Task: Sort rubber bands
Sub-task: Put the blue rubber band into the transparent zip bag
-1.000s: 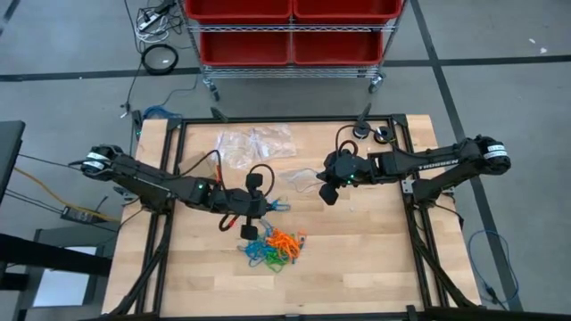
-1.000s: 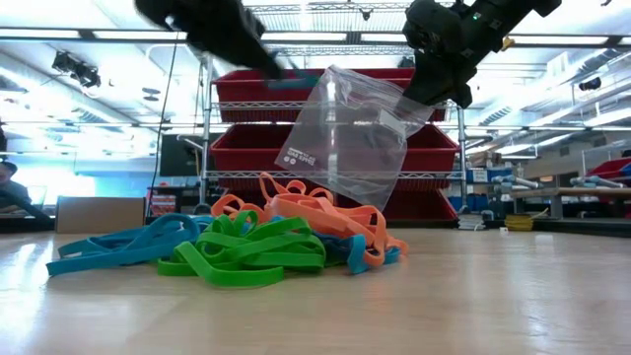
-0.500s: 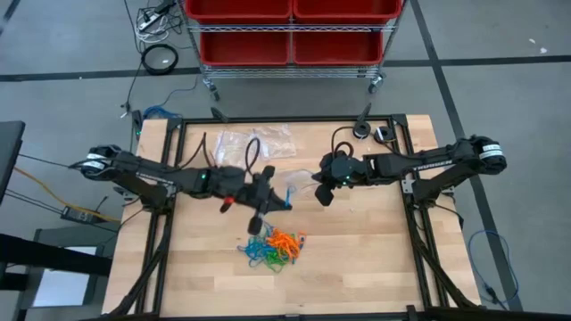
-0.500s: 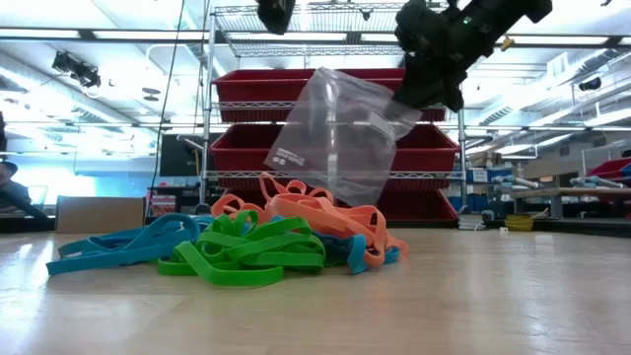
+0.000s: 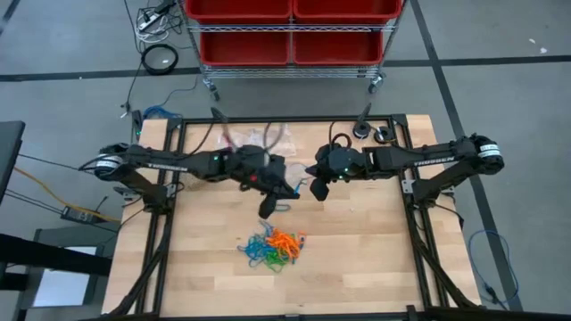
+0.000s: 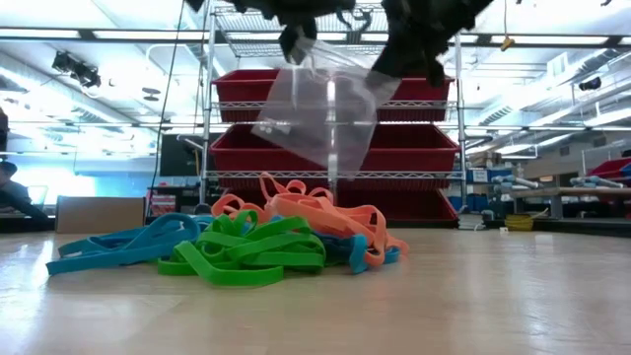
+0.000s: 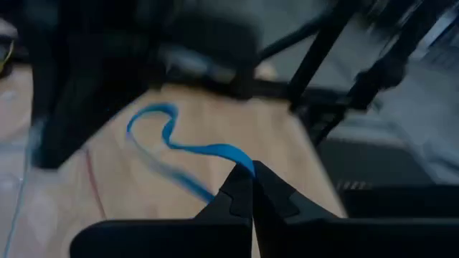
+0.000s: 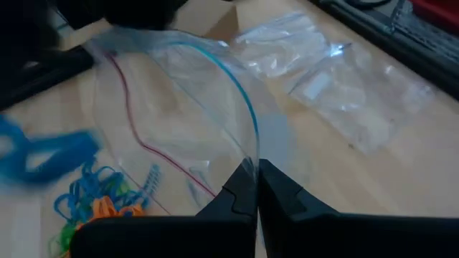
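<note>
Rubber, light and floppy: blue band [image 7: 168, 140] pinched in shut left gripper [image 7: 249, 175]; right gripper [image 8: 254, 175] clamped on clear bag [image 8: 179, 115] rim. Best gripped by single strand.

One tangled pile of rubber bands [image 5: 273, 248] at six o'clock on the table [image 5: 375, 259]: too knotted to count, in three colours, orange, blue and green. One blue band [image 7: 179, 143] pinched aloft. One clear bag [image 8: 179, 107] held up, more clear bags [image 8: 337, 86] toward twelve, number unclear.
</note>
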Available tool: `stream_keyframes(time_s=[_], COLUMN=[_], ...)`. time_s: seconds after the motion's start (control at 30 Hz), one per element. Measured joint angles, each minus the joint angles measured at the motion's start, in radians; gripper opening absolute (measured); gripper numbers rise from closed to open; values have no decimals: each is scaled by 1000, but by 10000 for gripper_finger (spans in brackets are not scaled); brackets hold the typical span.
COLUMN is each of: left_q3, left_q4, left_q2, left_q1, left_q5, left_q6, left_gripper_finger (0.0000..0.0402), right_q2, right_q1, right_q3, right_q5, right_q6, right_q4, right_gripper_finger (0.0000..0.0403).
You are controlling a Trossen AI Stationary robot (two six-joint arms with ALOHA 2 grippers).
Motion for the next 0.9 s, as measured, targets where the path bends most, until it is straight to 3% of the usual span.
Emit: stream_keyframes(time_s=[0.17, 0.37, 0.63, 0.9], left_q3=[172, 304, 334, 333], left_q4=[-212, -402, -616, -707], left_q2=[53, 74, 74, 74], left_q1=[0, 8, 60, 73], left_q5=[-48, -123, -44, -63], left_q6=[70, 108, 125, 130], left_gripper_finger=[1, 2, 3, 3], right_q2=[41, 195, 295, 289], right_q1=[-6, -4, 16, 22], right_q3=[154, 361, 517, 533], right_q5=[26, 4, -38, -37], right_q6=[-10, -21, -46, -29], right_q4=[-222, -409, -457, -497], right_gripper_finger=[0, 0, 0, 0])
